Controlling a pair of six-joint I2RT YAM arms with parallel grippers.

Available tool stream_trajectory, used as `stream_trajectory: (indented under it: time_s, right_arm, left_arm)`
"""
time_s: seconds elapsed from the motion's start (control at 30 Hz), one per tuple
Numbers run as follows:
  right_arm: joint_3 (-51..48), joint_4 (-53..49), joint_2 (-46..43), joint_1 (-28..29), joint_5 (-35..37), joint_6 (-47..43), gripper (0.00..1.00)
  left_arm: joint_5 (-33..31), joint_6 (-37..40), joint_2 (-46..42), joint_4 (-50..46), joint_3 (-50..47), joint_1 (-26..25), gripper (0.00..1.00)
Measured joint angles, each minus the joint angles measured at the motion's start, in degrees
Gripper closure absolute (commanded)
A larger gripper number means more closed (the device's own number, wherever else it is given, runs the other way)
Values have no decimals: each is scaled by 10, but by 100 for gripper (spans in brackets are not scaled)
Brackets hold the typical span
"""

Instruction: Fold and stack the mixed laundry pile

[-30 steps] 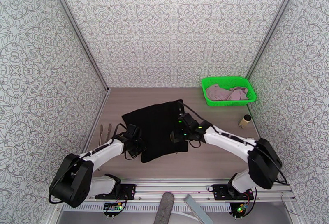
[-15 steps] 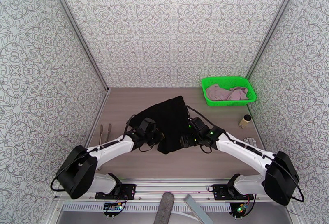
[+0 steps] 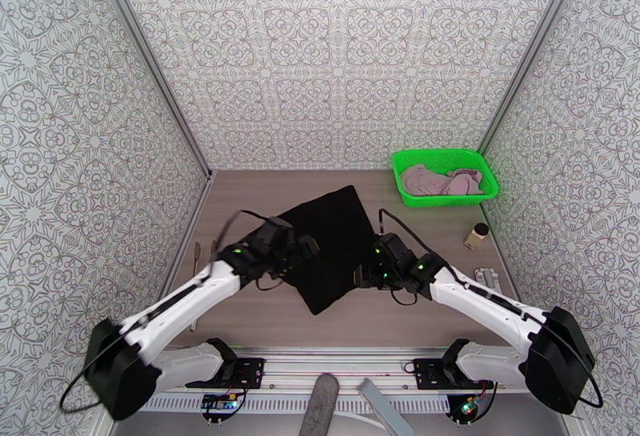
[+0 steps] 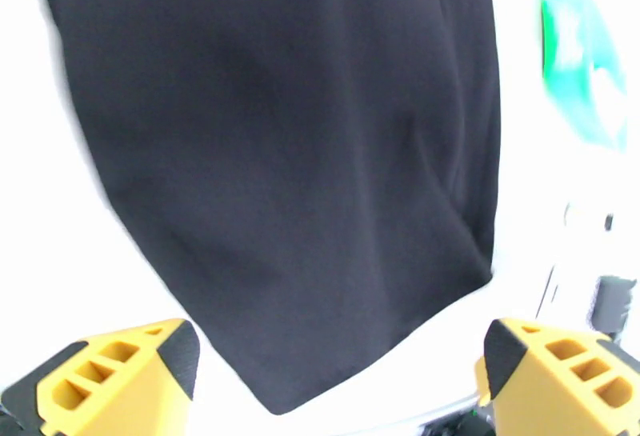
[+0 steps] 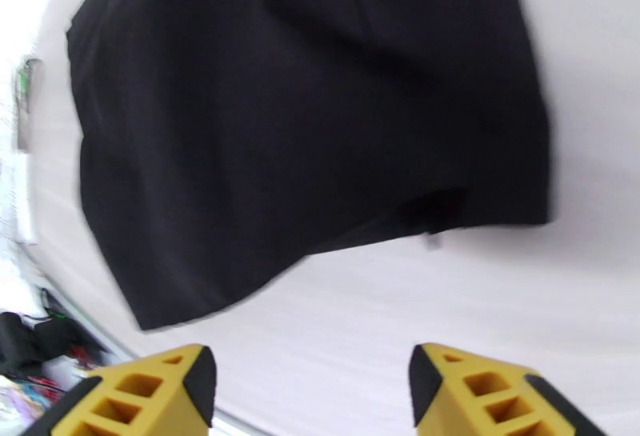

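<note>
Disturbing the loose fold is your main risk here. The black garment (image 3: 330,244) lies folded into a broad, skewed panel at the middle of the table (image 3: 256,194), with one corner pointing at the near edge. Neither arm has hold of it.

Your left gripper (image 3: 309,247) hangs at the panel's left edge. In the left wrist view its fingers (image 4: 120,366) stand spread wide with nothing between them. Your right gripper (image 3: 362,276) sits just beside the panel's right edge, and its fingers (image 5: 480,388) are likewise parted and empty. The pink garment (image 3: 436,180) lies bunched in the green basket (image 3: 448,200) at the far right corner, well apart from the black one.

With nothing pinning it, the fold looks liable to slide or spring open if a finger drags across it, so lift clear before you travel sideways. The panel sits crooked to the table edges, and a further fold taken from that skew would likely come out uneven and make a poor base for the stack. Both wrist views are blurred, so you cannot tell how many layers lie at the hem. A pinch there may catch just the top layer and undo the fold. If you reach for the basket with the right arm, mind the small bottle (image 3: 477,235) standing near the right edge.
</note>
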Motion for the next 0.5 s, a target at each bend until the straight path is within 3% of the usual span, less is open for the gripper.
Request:
stream_trajectory:
  time_s: [0.27, 0.43, 0.5]
  right_arm:
    - [-19, 112, 60, 62, -13, 146, 34]
    - [-17, 165, 122, 69, -10, 187, 40]
    - [-11, 176, 151, 69, -8, 195, 47]
  left_arm:
    - [-3, 74, -56, -82, 4, 141, 1]
    - [19, 99, -56, -89, 4, 167, 1]
    - [26, 105, -56, -89, 2, 170, 1]
